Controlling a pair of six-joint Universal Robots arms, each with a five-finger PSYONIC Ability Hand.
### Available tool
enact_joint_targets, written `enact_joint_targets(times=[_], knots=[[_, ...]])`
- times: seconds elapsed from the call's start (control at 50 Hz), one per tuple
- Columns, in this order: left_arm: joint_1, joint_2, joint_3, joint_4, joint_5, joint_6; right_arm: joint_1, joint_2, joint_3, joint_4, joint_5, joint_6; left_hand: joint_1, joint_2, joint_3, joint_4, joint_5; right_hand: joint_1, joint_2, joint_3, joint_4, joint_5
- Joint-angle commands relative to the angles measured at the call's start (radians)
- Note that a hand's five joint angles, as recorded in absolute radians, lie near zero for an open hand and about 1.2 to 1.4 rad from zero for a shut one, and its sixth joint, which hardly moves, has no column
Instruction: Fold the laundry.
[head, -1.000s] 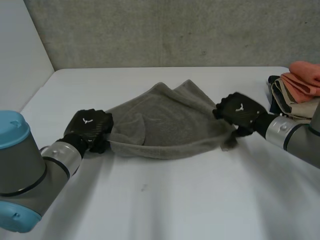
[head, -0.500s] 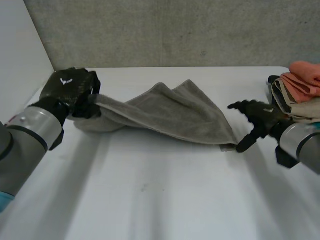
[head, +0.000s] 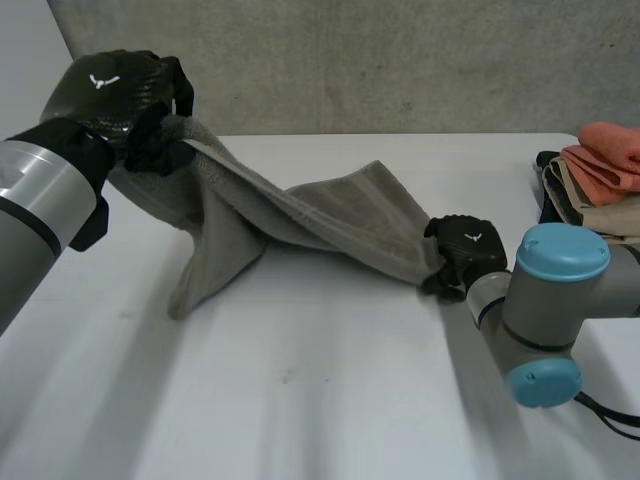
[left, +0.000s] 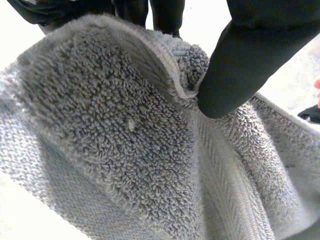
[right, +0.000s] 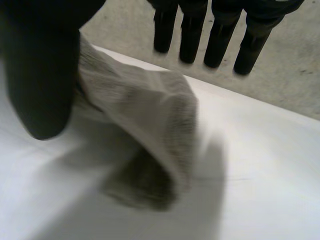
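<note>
L hand (head: 110, 95) is up in the air over the tabletop's far-left corner, clamped on one end of the grey towel (head: 330, 215). Left wrist view: thumb (left: 245, 55) presses the towel's (left: 125, 150) folded hem vs. the fingers (left: 167, 15) behind it, terry loops bunched in the grip. From there the cloth slopes down & across to the R. One flap hangs off the raised end, its tip reaching the tabletop (head: 330, 400) nr the left edge. The rest drapes in long folds, w/ the low end at the surface approx. mid-depth.

R hand (head: 465, 255) sits low at that low end, towards the tabletop's right edge, touching the towel's corner. Right wrist view: fingers (right: 192, 35) straight & well apart from the thumb (right: 40, 75), not closed. The towel corner (right: 150, 115) lies btw thumb & fingers, against the thumb, its tip drooping just over the white surface w/ a shadow below. R arm (head: 555, 300), blue-capped, is nearer the front edge than its hand.

Stack of folded cloths (head: 600, 185) (orange on top, beige & dark below) sits at the right edge nr the far-right corner, apart from the towel. Grey concrete wall (head: 400, 60) runs behind the far edge.
</note>
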Motion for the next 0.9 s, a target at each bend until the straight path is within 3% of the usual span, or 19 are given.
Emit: enact_joint_targets(times=[0.02,0.14,0.22,0.34,0.44,0.5,0.6,0.7,0.8,0.9], knots=[[0.018,0.030,0.000,-0.001,0.000,-0.013,-0.071,0.004,-0.038,-0.021,-0.024,-0.052,0.228,0.198,0.206,0.194,0.265,0.923,0.924,0.921,0.921,0.924],[0.064,0.038,-0.011,-0.027,0.007,-0.006,-0.138,-0.156,-0.004,-0.020,-0.104,-0.051,0.228,0.198,0.206,0.194,0.265,0.923,0.924,0.921,0.921,0.924],[0.112,0.047,-0.007,-0.096,0.031,0.001,-0.214,-0.327,-0.015,0.049,-0.214,-0.092,0.228,0.198,0.206,0.194,0.265,0.923,0.924,0.921,0.921,0.924],[0.199,0.079,0.010,-0.234,0.131,0.066,-0.338,-0.529,-0.160,0.438,-0.429,-0.287,0.228,0.198,0.206,0.194,0.265,0.923,0.924,0.921,0.921,0.924],[0.243,0.073,0.038,-0.343,0.180,0.130,-0.364,-0.558,-0.288,0.721,-0.483,-0.449,0.228,0.198,0.206,0.194,0.265,0.923,0.924,0.921,0.921,0.924],[0.254,0.018,0.050,-0.388,0.180,0.164,-0.359,-0.518,-0.335,0.845,-0.483,-0.566,0.228,0.198,0.206,0.194,0.265,0.923,0.924,0.921,0.921,0.924],[0.239,-0.120,0.056,-0.356,0.184,0.197,-0.310,-0.392,-0.395,0.872,-0.422,-0.660,0.228,0.198,0.206,0.194,0.265,0.923,0.924,0.921,0.921,0.924],[0.196,-0.307,0.151,-0.171,0.186,0.214,-0.240,-0.198,-0.498,0.829,-0.290,-0.637,0.228,0.198,0.206,0.194,0.265,0.923,0.924,0.921,0.921,0.924],[0.184,-0.451,0.370,0.140,0.158,0.196,-0.175,-0.090,-0.631,0.593,-0.210,-0.516,0.228,0.198,0.206,0.194,0.265,0.923,0.924,0.921,0.921,0.924],[0.182,-0.481,0.515,0.334,0.097,0.155,-0.136,-0.117,-0.677,0.184,-0.121,-0.315,0.228,0.198,0.206,0.194,0.265,0.923,0.924,0.921,0.921,0.924]])
